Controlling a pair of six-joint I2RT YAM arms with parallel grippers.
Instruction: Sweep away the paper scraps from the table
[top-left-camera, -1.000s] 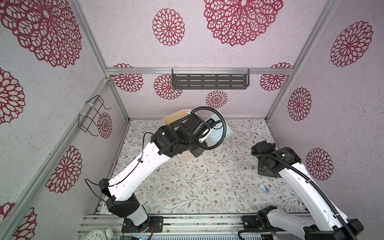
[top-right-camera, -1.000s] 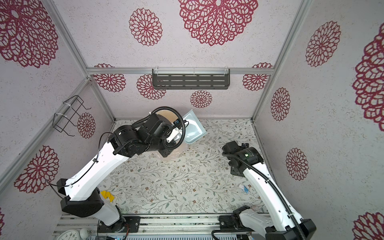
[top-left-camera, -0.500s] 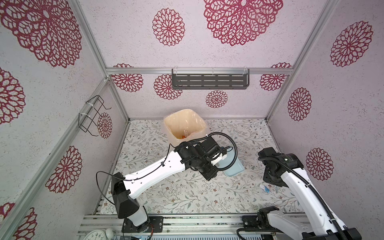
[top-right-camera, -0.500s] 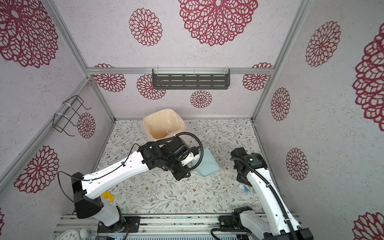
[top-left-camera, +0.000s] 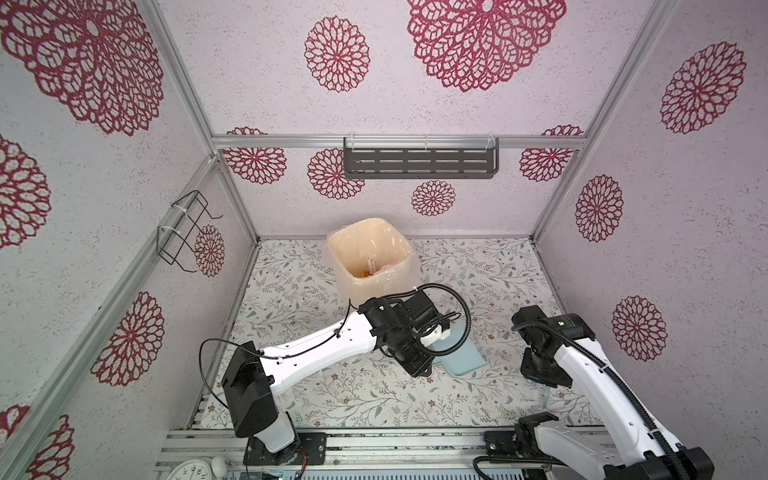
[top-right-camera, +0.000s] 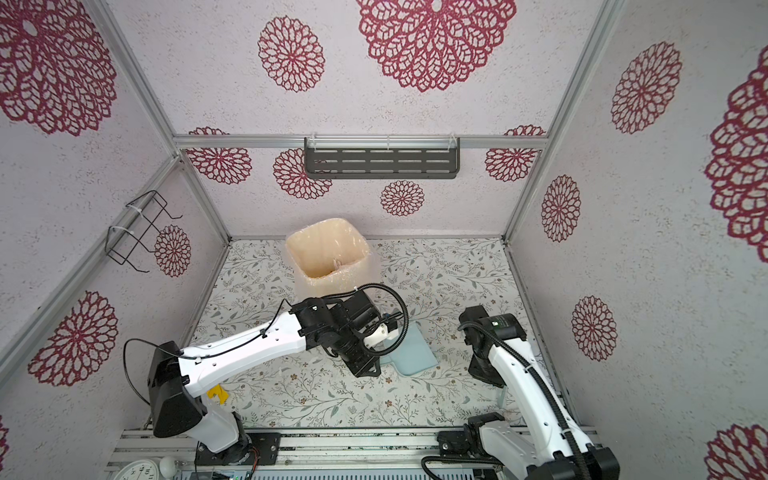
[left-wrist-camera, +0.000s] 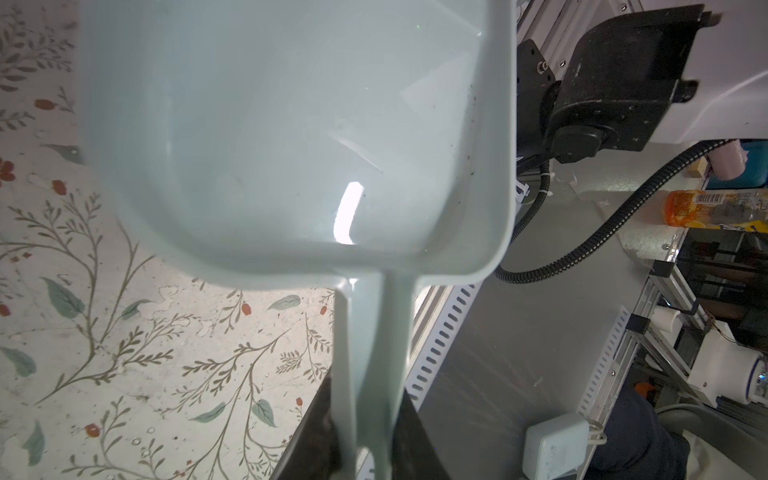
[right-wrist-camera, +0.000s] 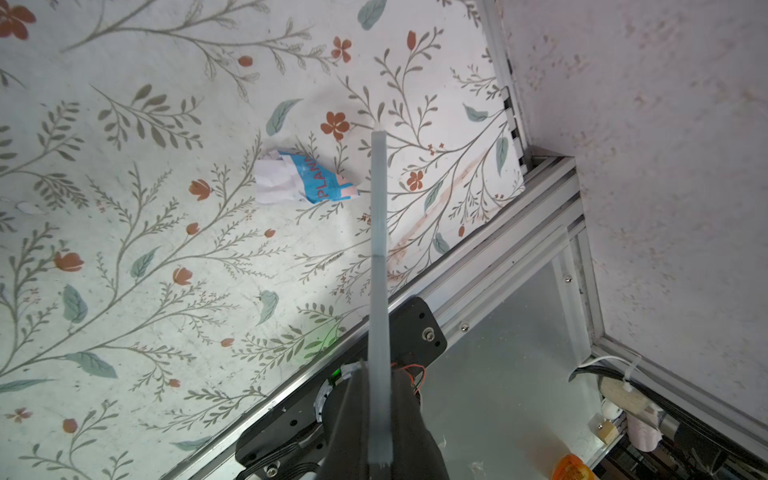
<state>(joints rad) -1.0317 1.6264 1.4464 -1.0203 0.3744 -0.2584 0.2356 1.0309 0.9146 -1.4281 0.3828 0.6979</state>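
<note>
We find the left fingers (left-wrist-camera: 321, 428) clamped on the handle of the empty pale blue-grey plastic dustpan (left-wrist-camera: 291, 124), held low over the leaf-printed counter (right-wrist-camera: 166, 257), apparently ready to receive a sweep. The right fingers (right-wrist-camera: 356, 419) are fully closed on a thin pale brush (right-wrist-camera: 379, 249). Its tip is just beside the crumpled white-and-blue paper scrap (right-wrist-camera: 305, 178) near the counter's front right corner, placed, we judge, to push it panward.

Paper scraps on table (top-left-camera: 291, 291): two, a white-and-blue scrap (right-wrist-camera: 305, 178) and a yellow scrap (top-right-camera: 217, 394). Dustpan (top-left-camera: 463, 359): one; brush (right-wrist-camera: 379, 249): one; bin (top-left-camera: 353, 245): one; wall shelf (top-left-camera: 419, 164): one.
</note>
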